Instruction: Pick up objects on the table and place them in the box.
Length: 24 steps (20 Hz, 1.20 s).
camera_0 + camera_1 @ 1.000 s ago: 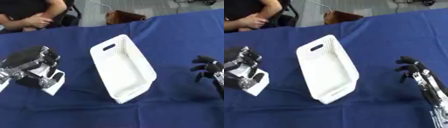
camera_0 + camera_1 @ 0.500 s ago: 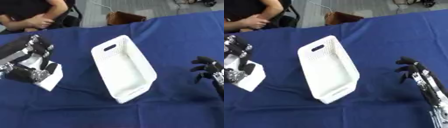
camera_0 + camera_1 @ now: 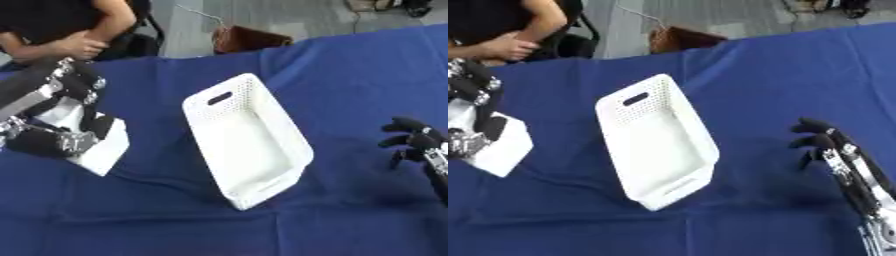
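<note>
A flat white rectangular block (image 3: 96, 147) is held in the curled fingers of the left hand (image 3: 54, 115), raised near the left edge of the blue cloth-covered table (image 3: 350, 75). A white plastic box (image 3: 248, 140) with perforated walls and a slot handle lies askew at the table's middle, with nothing visible inside. The right hand (image 3: 826, 142) rests near the right edge, fingers relaxed and holding nothing.

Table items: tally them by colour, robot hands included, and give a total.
White: 2, the perforated basket and the box held in the left robot hand.
Black: 2, the left robot hand and the right robot hand.
Blue: 1, the tablecloth.
Total: 5
</note>
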Each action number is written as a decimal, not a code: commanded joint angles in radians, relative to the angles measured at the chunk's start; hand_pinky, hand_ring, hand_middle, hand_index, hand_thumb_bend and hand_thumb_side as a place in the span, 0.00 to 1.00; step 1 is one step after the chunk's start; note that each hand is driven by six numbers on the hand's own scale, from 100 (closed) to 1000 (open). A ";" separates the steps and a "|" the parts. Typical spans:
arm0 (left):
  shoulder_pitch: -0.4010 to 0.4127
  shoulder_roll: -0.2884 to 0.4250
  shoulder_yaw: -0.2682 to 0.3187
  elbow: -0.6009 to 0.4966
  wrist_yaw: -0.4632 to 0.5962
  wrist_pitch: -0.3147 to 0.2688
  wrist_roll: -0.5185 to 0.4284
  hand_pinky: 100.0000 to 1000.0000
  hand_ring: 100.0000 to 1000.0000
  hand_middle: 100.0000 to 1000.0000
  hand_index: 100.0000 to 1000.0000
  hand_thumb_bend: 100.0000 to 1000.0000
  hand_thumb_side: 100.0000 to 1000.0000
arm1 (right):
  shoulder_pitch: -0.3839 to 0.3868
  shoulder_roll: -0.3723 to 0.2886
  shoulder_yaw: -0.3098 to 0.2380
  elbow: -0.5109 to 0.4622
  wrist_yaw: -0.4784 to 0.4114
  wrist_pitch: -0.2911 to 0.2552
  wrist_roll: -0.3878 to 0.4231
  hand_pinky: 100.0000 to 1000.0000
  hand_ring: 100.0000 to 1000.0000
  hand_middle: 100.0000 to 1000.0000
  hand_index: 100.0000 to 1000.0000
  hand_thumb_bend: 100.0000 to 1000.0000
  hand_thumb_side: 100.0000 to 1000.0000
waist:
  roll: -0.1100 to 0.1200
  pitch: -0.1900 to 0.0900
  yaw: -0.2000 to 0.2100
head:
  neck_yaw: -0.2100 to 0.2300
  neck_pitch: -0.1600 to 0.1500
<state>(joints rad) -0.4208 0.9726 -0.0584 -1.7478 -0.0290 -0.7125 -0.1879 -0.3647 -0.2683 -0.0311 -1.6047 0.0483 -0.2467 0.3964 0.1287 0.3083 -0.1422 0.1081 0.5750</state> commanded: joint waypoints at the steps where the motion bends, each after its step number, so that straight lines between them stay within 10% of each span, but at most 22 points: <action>1: -0.060 0.013 -0.002 -0.028 0.014 0.000 -0.020 0.00 0.00 0.00 0.00 0.00 0.32 | -0.003 -0.001 0.004 -0.006 0.003 -0.002 0.006 0.35 0.64 0.74 0.89 0.00 0.88 | 0.000 -0.025 -0.005 | 0.015 -0.018; 24: -0.292 -0.166 -0.114 -0.014 -0.119 -0.021 -0.153 0.00 0.00 0.00 0.00 0.00 0.34 | -0.021 0.009 0.023 -0.002 -0.006 -0.006 0.031 0.35 0.64 0.74 0.89 0.00 0.88 | 0.012 -0.014 -0.091 | 0.102 -0.071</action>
<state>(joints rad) -0.6956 0.7926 -0.1787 -1.7546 -0.1431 -0.7306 -0.3355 -0.3751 -0.2589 -0.0077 -1.5950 0.0466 -0.2524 0.4236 0.1458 0.3093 -0.2326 0.1961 0.5222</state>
